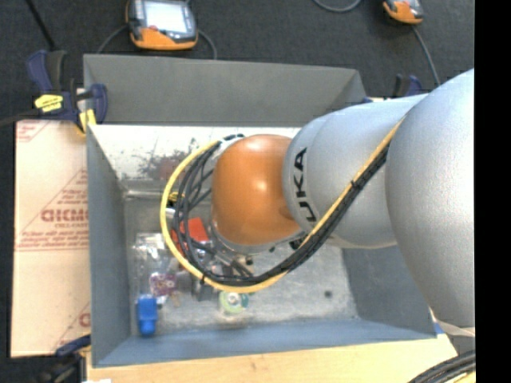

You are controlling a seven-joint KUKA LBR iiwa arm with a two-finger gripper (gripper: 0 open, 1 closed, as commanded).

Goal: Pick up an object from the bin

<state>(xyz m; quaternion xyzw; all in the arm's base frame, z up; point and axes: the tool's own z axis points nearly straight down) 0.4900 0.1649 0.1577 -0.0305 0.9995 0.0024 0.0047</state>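
My gripper shows as a dark piece under the orange cover, low over the bin's front left floor. A small round white and green thing lies just to its right, near the front wall. A small purple and red thing lies just to its left. A blue block-like thing sits in the front left corner. A clear plastic packet lies by the left wall. Something red and orange shows behind the cables; I cannot tell what it is.
The arm, with its orange cover and looped yellow and black cables, hides the middle and right of the bin. A small dark speck lies on the bare floor at the front right.
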